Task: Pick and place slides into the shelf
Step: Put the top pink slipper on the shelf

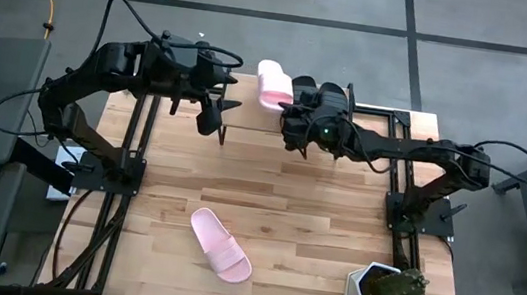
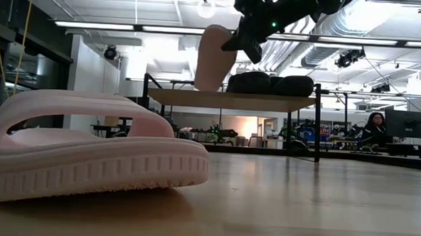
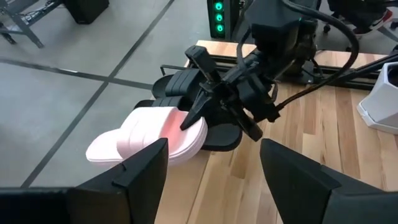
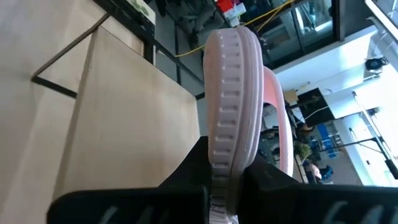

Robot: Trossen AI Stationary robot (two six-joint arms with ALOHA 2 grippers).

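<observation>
Done so far: two black slides (image 2: 272, 84) up on the shelf (image 2: 197, 98), side by side. Half done: one pink slide (image 1: 273, 83) up in the air, pinched tight at one end by the right gripper (image 1: 294, 106), just above the shelf's end and right beside the black pair. Not set down yet. Left to do: lower this one onto the shelf, then fetch the second pink slide (image 1: 221, 246), lying flat on the table (image 1: 314, 224), well apart from the shelf and near a plant pot (image 1: 382, 288).

No load in the left gripper (image 1: 214, 121). Waits close by, on the other side of the held slide, fingers spread wide with nothing between them.

From above: easy to see where both arms and both pink slides sit, but hard to tell how high the held slide hangs. From table height: shows the held slide, tipped up on end above the shelf top, and the second pink slide big and close in front. From the right wrist: shows the ridged sole edge squeezed between the dark fingers, shelf top below. From the left wrist: shows the other arm's grip on the slide and the black pair behind.
</observation>
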